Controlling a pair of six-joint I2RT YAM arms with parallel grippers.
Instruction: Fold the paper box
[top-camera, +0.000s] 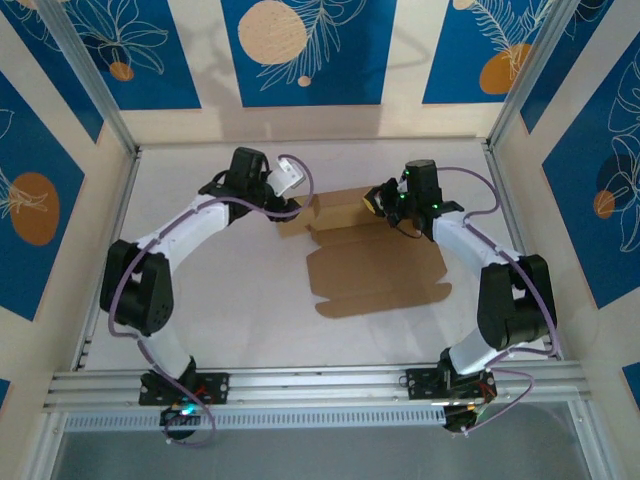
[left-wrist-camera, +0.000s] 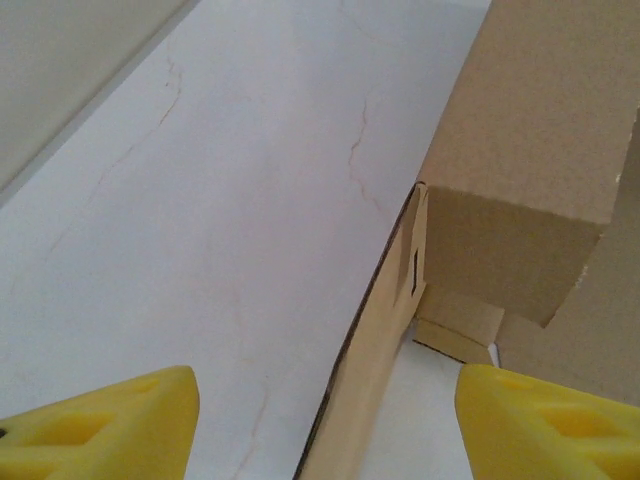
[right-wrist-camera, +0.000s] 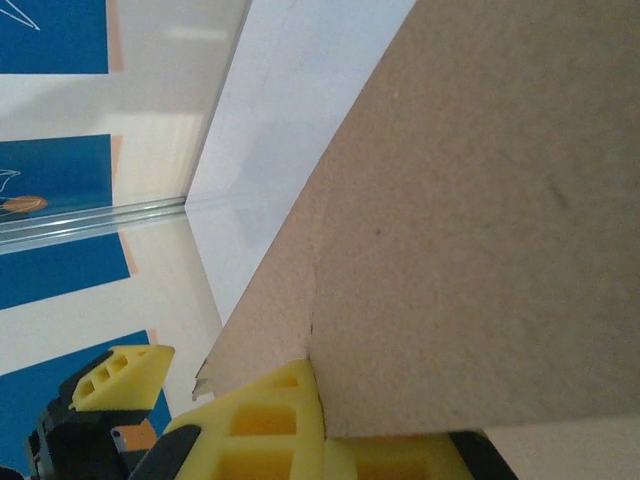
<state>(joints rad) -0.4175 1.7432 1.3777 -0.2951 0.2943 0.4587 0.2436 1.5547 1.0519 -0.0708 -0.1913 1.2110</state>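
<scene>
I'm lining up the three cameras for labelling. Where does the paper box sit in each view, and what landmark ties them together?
Top external: the paper box lies centre-right on the table, its far side folded up.
Left wrist: right side of the picture, a folded-up corner.
Right wrist: a broad brown panel across centre and right.
Shared landmark: the white table surface beside the box.
</scene>
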